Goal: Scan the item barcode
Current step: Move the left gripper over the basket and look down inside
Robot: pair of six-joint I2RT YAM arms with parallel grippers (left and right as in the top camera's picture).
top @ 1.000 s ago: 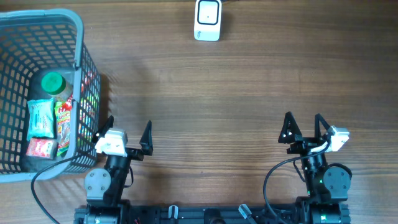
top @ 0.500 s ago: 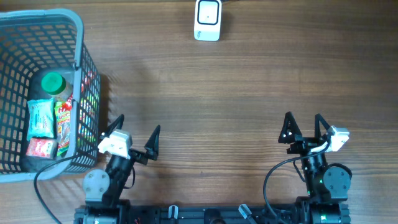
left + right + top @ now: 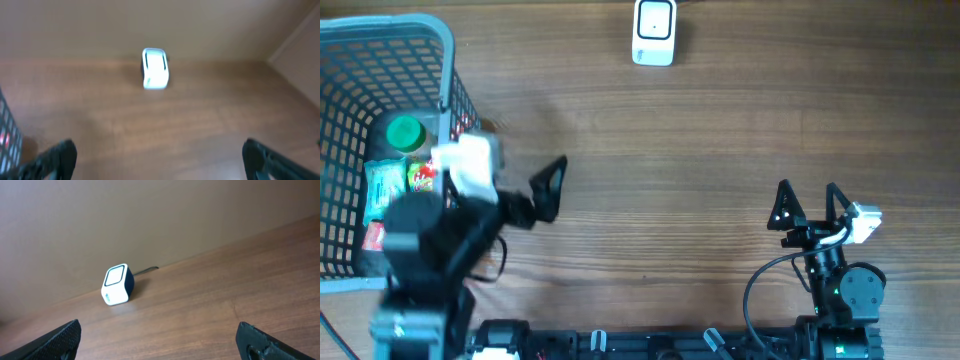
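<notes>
The white barcode scanner [image 3: 654, 32] stands at the far edge of the table; it also shows in the left wrist view [image 3: 155, 68] and the right wrist view [image 3: 118, 284]. The items lie in the grey basket [image 3: 448, 60] at the left: a green-capped bottle [image 3: 405, 133], a pale green packet [image 3: 388, 188] and a red packet [image 3: 372, 238]. My left gripper [image 3: 510, 185] hangs open beside the basket's right wall, with nothing between its fingers [image 3: 60, 155]. My right gripper [image 3: 809, 205] rests open and empty at the near right, its fingertips [image 3: 65, 337] wide apart.
The basket wall [image 3: 7, 130] shows at the left edge of the left wrist view, which is blurred. Bare wooden table [image 3: 700, 150] stretches between the basket, the scanner and the right arm. A cable runs back from the scanner [image 3: 145, 270].
My left arm has risen beside the basket, its gripper staying open. The right arm has not moved.
</notes>
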